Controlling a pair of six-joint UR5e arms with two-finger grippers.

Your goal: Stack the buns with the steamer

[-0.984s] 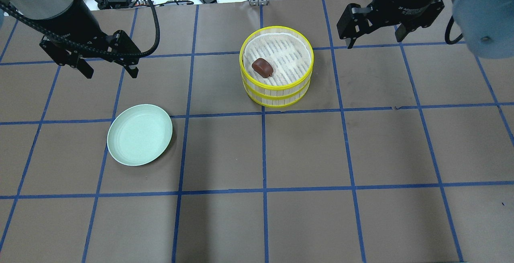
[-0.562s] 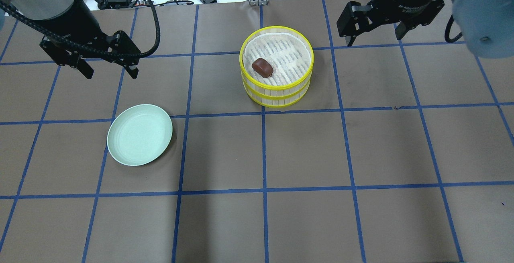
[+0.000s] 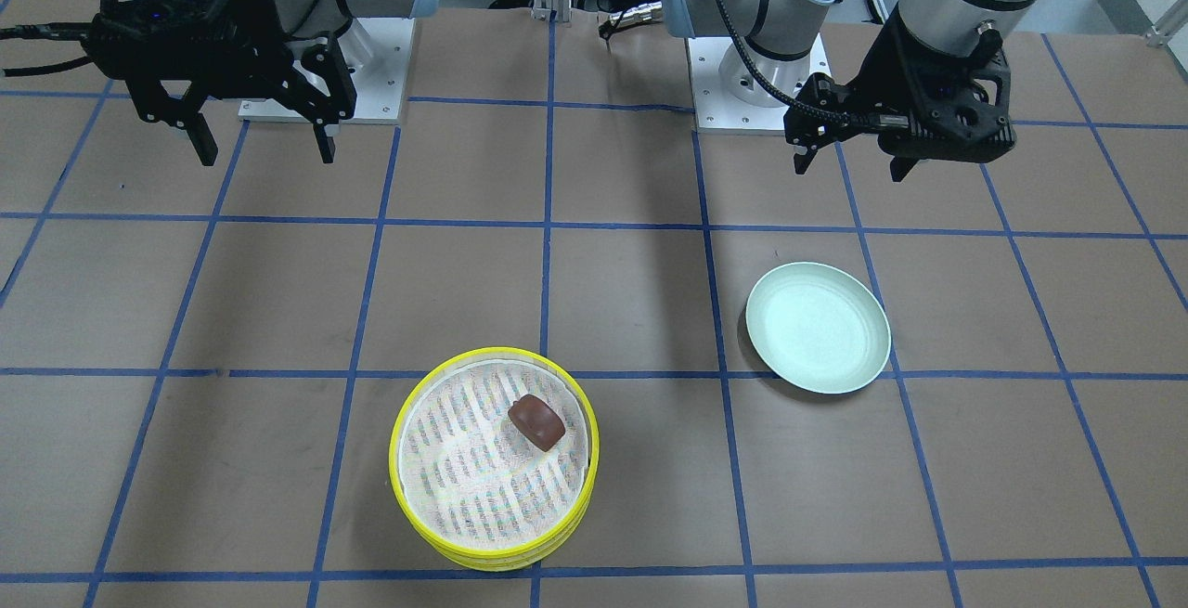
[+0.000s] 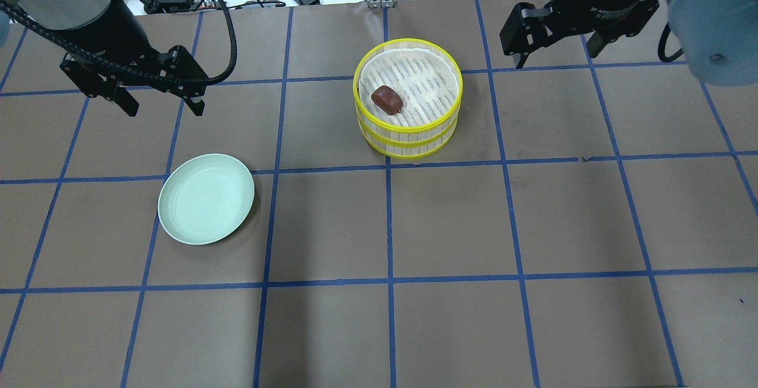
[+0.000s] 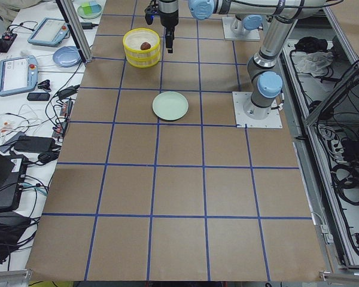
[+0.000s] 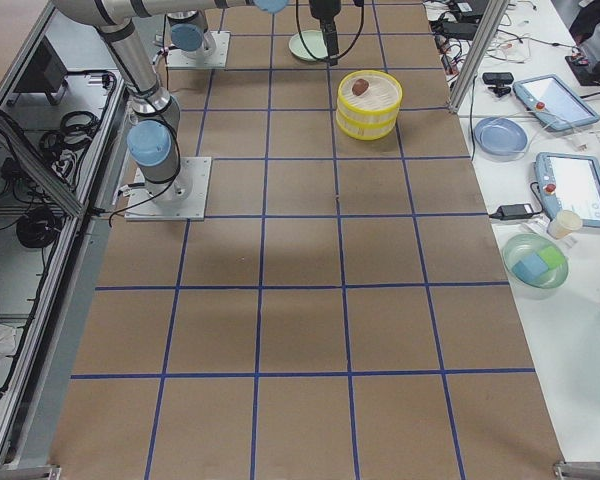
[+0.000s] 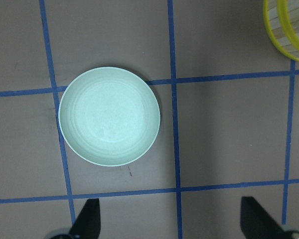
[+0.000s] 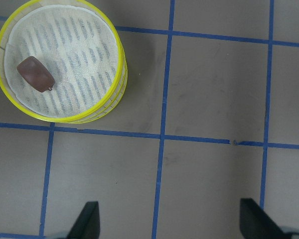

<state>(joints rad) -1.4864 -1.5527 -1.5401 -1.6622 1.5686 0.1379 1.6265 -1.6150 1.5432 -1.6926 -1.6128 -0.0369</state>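
Reading from the overhead view, clock directions taken from the steamer.

Steamer [image 4: 408, 139]: two yellow-rimmed tiers, one seated squarely on the other, on the far half of the tabletop [image 4: 450, 222]. Brown bun [image 4: 387, 99] lies on the mesh of the top tier, toward 8 o'clock of its centre, clear of the rim. Second bun shows in no view; the lower tier is covered, so it may sit inside, but that cannot be confirmed.

Plate [image 4: 206, 198]: at 8 o'clock, well apart from the steamer, with nothing on it. That fits a plate that served as the buns' starting place.

Left end effector [image 4: 164, 106]: at 9 o'clock, raised off the tabletop, fingers spread wide, holding and touching nothing. Its wrist camera looks straight down at the plate.

Right end effector [image 4: 556, 58]: between 2 and 3 o'clock, also raised, fingers wide apart, nothing between them.

Judgement: stack looks complete; both arms are parked clear of it, likely so nothing gets knocked.
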